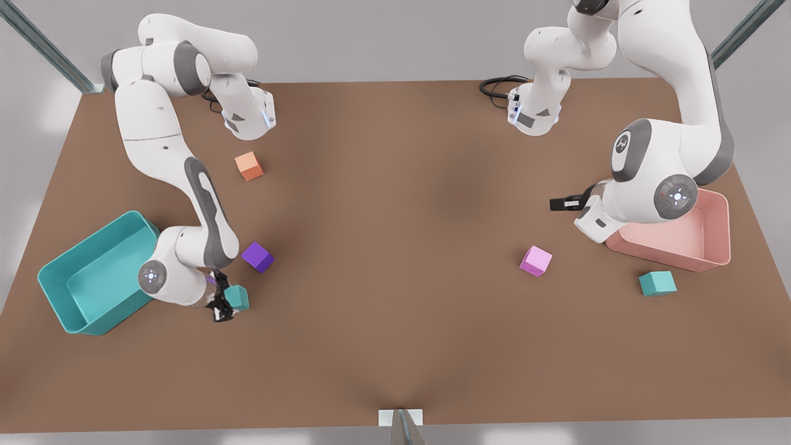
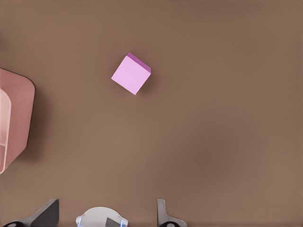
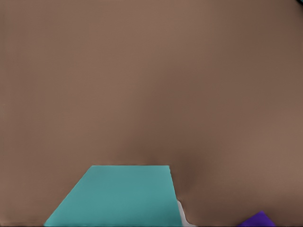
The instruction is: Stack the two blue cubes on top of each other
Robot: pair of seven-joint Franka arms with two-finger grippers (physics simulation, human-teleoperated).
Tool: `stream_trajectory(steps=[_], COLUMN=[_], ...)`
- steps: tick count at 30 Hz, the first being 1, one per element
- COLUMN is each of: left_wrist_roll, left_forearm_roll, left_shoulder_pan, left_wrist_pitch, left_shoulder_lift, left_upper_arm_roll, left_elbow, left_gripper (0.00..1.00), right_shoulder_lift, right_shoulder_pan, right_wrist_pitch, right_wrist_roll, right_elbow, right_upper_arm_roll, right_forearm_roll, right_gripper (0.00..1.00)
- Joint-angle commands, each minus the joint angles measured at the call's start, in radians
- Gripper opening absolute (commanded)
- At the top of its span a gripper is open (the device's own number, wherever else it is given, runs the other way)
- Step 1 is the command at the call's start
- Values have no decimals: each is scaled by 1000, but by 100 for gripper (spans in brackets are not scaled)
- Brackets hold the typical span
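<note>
One blue cube [image 1: 237, 297] sits between the fingers of my right gripper [image 1: 224, 307], near the front at the front view's left; the gripper is shut on it. The right wrist view shows this blue cube [image 3: 116, 195] very close to the camera. The other blue cube [image 1: 657, 283] rests on the table at the front view's right, in front of the pink bin. My left gripper [image 1: 557, 203] hangs above the table beside that bin, open and holding nothing, its fingertips [image 2: 163, 215] far apart.
A teal bin [image 1: 52, 303] stands just to the left of the right arm's wrist in the front view. A purple cube [image 1: 257, 256] [image 3: 255, 220] lies close to the held cube. A pink cube [image 1: 536, 260] [image 2: 131, 74], an orange cube [image 1: 249, 165] and the pink bin [image 1: 680, 247] [image 2: 19, 118] also rest on the brown table.
</note>
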Motion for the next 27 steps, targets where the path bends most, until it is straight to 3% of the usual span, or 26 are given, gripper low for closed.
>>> stream_trajectory(steps=[1, 8, 12, 15, 20, 27], left_wrist_roll=[0, 1, 451, 754, 945, 1066], left_forearm_roll=[0, 5, 97, 92, 92, 39], left_shoulder_pan=[0, 49, 252, 324, 377, 407], left_wrist_pitch=[-2, 6, 204, 359, 656, 660], left_shoulder_lift=[-1, 39, 274, 320, 442, 510], left_upper_arm_roll=[0, 6, 8, 30, 58, 103], left_elbow=[0, 6, 178, 186, 212, 210], left_gripper=[100, 100, 100, 100, 100, 100], right_shoulder_lift=[-1, 23, 115, 229, 260, 335], right_shoulder_pan=[17, 308, 468, 529, 590, 643], right_wrist_pitch=[-52, -55, -39, -38, -1, -1], right_wrist_roll=[5, 493, 780, 953, 1079, 1168], right_elbow=[22, 151, 274, 427, 453, 506], right_upper_arm_roll=[26, 22, 14, 14, 14, 16], right_forearm_roll=[8, -7, -70, -117, -117, -116], right_gripper=[71, 71, 71, 71, 71, 72])
